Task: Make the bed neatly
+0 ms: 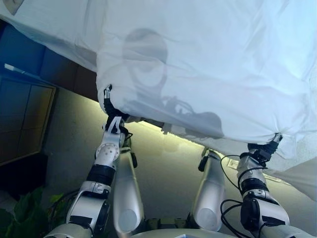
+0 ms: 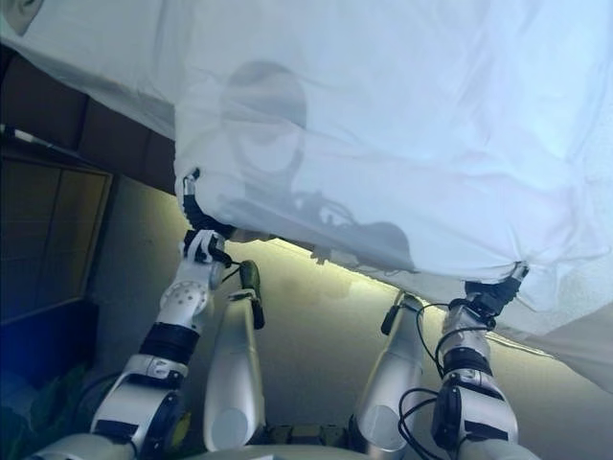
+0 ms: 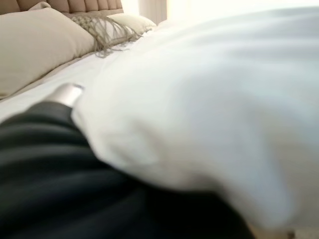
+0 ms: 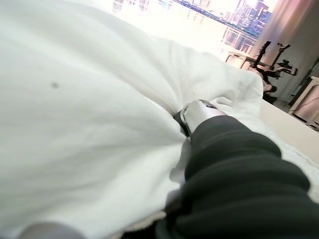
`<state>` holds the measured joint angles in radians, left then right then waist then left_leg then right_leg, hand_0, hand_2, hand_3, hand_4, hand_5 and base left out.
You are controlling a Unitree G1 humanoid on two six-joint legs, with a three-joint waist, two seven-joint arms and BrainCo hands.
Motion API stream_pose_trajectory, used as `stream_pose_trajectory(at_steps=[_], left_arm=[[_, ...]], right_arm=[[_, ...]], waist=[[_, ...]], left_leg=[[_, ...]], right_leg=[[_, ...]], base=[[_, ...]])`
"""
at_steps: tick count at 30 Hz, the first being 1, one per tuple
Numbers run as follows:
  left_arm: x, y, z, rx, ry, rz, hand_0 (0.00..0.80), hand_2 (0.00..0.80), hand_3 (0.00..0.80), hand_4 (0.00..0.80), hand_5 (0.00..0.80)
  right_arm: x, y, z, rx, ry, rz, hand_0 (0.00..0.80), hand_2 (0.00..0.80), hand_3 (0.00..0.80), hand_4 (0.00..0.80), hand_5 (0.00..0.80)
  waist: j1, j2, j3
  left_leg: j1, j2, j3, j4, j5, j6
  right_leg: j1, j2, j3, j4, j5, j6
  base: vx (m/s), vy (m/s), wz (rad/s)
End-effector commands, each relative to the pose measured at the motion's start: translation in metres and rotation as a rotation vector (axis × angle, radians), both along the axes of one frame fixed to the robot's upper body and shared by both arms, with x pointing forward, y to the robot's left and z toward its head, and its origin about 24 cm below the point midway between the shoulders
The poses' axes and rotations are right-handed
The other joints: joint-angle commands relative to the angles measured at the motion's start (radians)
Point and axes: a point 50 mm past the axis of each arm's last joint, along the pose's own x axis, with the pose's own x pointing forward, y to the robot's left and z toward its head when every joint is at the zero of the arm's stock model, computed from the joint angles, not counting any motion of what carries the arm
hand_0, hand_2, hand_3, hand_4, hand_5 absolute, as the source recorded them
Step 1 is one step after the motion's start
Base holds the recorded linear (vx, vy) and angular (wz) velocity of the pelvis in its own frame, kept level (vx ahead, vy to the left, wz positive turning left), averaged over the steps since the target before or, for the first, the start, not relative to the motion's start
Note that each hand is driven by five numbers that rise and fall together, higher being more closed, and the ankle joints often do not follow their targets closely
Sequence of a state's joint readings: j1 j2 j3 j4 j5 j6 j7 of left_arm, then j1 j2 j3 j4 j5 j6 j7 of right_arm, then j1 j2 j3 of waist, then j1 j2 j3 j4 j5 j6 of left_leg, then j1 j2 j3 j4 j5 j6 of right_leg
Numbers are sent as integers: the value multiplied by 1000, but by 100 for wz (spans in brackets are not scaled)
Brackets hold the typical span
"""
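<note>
A white duvet [image 1: 208,64] hangs raised across the top of both eye views, its lower edge bunched at two points. My left hand [image 1: 110,105] grips the edge at the left, its fingers mostly buried in the cloth. In the left wrist view one silver finger [image 3: 70,93] shows under the duvet [image 3: 199,99]. My right hand [image 1: 262,151] grips the edge at the right. In the right wrist view a silver finger [image 4: 199,112] curls into the gathered cloth [image 4: 75,124].
Beige pillows [image 3: 35,45], a fringed cushion [image 3: 107,30] and a tufted headboard [image 3: 75,5] lie at the bed's far end. A dark wooden panel [image 1: 20,124] and a green plant [image 1: 29,208] stand at my left. Pale floor [image 1: 168,163] shows below the duvet.
</note>
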<state>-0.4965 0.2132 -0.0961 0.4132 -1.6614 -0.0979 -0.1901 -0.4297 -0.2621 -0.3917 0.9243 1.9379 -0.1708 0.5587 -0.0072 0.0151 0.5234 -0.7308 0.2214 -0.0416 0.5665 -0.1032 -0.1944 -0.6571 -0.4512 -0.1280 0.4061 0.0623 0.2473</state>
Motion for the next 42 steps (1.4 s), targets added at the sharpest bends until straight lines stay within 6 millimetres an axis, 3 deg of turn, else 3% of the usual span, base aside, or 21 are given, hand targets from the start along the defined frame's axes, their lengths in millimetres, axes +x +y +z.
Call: stream_pose_trajectory(at_steps=[1, 9, 13, 17, 22, 26, 28, 31, 33, 34, 37, 39, 40, 42], left_arm=[[12, 34, 57, 59, -187, 162, 800, 800, 800, 800, 800], [20, 39, 40, 290, -17, 232, 800, 800, 800, 800, 800], [17, 56, 20, 295, 58, 270, 800, 800, 800, 800, 800], [17, 72, 9, 269, 123, 303, 800, 800, 800, 800, 800], [18, 80, -7, 248, 205, 310, 800, 800, 800, 800, 800], [16, 72, -28, 223, 276, 269, 800, 800, 800, 800, 800], [10, 69, -42, 205, 311, 264, 800, 800, 800, 800, 800], [-4, 72, -62, 197, 362, 281, 800, 800, 800, 800, 800], [-10, 74, -72, 168, 385, 303, 800, 800, 800, 800, 800], [-11, 75, -73, 162, 388, 311, 800, 800, 800, 800, 800], [-11, 77, -68, 166, 359, 330, 800, 800, 800, 800, 800], [-8, 79, -63, 150, 347, 336, 800, 800, 800, 800, 800], [-8, 79, -63, 139, 339, 334, 800, 800, 800, 800, 800], [-8, 78, -63, 117, 336, 342, 800, 800, 800, 800, 800]], right_arm=[[-18, -25, -1, -49, 17, -62, 800, 800, 800, 800, 800], [-3, 4, 1, -126, 70, 68, 800, 800, 800, 800, 800], [-10, 2, 4, -235, 70, 97, 800, 800, 800, 800, 800], [-2, 1, 17, -323, 119, 142, 800, 800, 800, 800, 800], [6, -3, 25, -303, 149, 167, 800, 800, 800, 800, 800], [12, 6, 22, -290, 239, 213, 800, 800, 800, 800, 800], [12, 15, 15, -267, 282, 240, 800, 800, 800, 800, 800], [-4, 28, -9, -162, 307, 271, 800, 800, 800, 800, 800], [-14, 44, -25, -115, 303, 290, 800, 800, 800, 800, 800], [-15, 48, -26, -113, 304, 293, 800, 800, 800, 800, 800], [-18, 64, -33, -97, 292, 299, 800, 800, 800, 800, 800], [-15, 66, -29, -108, 268, 298, 800, 800, 800, 800, 800], [-13, 64, -26, -120, 270, 298, 800, 800, 800, 800, 800], [-2, 59, -12, -163, 264, 304, 800, 800, 800, 800, 800]], waist=[[31, -31, -3], [33, -33, -4], [27, -23, -32], [10, -11, -72], [-16, 9, -115], [-38, 24, -158], [-43, 32, -171], [-49, 51, -181], [-38, 52, -190], [-36, 48, -193], [-35, 24, -188], [-38, 18, -181], [-51, 14, -178], [-72, 15, -169]], left_leg=[[-20, -9, 9, -35, 102, 9], [64, -4, 24, -103, 134, 15], [125, -2, 30, -172, 163, 15], [173, -13, 33, -211, 180, 18], [203, -42, 36, -100, 85, 17], [241, -108, 61, -33, 6, 46], [283, -133, 92, -38, -13, 69], [357, -154, 134, -110, 7, 125], [399, -169, 194, -207, 57, 165], [410, -171, 204, -227, 67, 167], [426, -182, 229, -286, 109, 174], [421, -174, 224, -285, 115, 162], [418, -176, 223, -276, 116, 157], [406, -146, 243, -211, 105, 130]], right_leg=[[41, -14, 39, -44, 105, -10], [135, -16, 19, -86, 107, -9], [195, -15, 3, -122, 102, -8], [234, -17, 7, -142, 96, -14], [282, -60, 42, -119, 70, -27], [330, -122, 88, -169, 128, -21], [337, -133, 77, -168, 152, -25], [299, -43, 70, 29, 53, -59], [262, 67, -13, 175, -17, -76], [259, 85, -27, 184, -27, -78], [259, 206, -94, 155, -45, -94], [267, 226, -117, 101, -65, -115], [276, 255, -103, 55, -62, -131], [303, 262, -106, -15, -62, -157]], base=[[-8, 29, 5], [2, 52, 5], [31, 128, 6], [43, 215, 3], [95, 302, 11], [139, 341, 9], [166, 410, -17], [97, 413, -29], [-9, 305, -32], [-21, 111, -35], [-43, -100, -23], [-130, -142, -8], [-143, -96, 10], [-49, -28, 8]])
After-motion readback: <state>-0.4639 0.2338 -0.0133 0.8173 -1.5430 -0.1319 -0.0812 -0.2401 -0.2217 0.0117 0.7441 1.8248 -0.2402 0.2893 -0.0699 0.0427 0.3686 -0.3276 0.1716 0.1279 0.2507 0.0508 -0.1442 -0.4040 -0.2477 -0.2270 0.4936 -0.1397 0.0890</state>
